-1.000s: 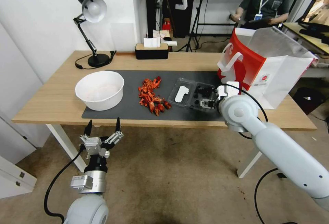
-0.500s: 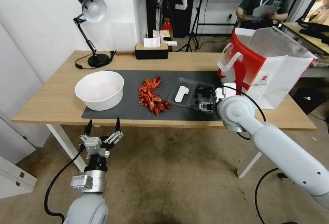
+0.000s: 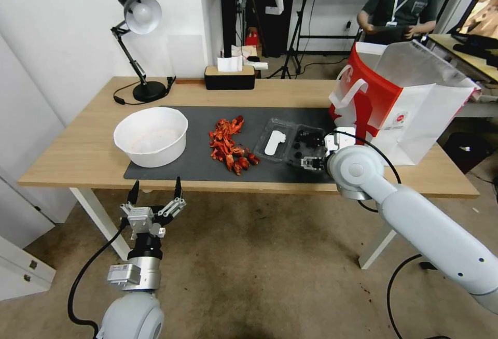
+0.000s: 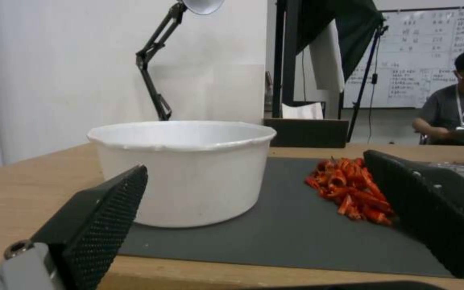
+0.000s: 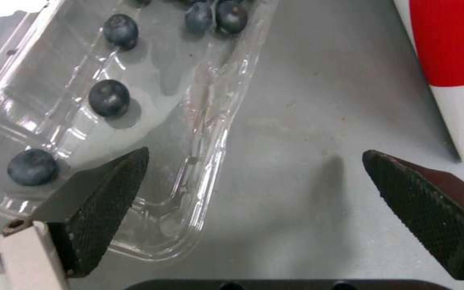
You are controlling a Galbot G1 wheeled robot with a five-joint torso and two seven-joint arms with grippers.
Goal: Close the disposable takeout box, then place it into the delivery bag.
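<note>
The disposable takeout box (image 3: 290, 143) lies open on the dark mat, a white patch on its left half and dark berries in its right half. My right gripper (image 3: 311, 163) hovers low at the near edge of the right half, open. In the right wrist view, one finger (image 5: 100, 201) is over the box (image 5: 151, 104) and the other finger (image 5: 431, 209) is over bare mat, with the box's rim between them. The delivery bag (image 3: 399, 100), red and white, stands open just right of the box; its corner (image 5: 452, 44) shows close by. My left gripper (image 3: 155, 194) waits open in front of the table's front edge, above table height.
A white bowl (image 3: 150, 137) sits at the mat's left end, with a pile of red shells (image 3: 231, 144) between it and the box. A desk lamp (image 3: 137, 43) and a tissue box (image 3: 230, 77) stand at the table's back. The mat (image 3: 207, 168) reaches almost to the front edge.
My right gripper has sunk a little at the box's right half. The left arm has not moved.
</note>
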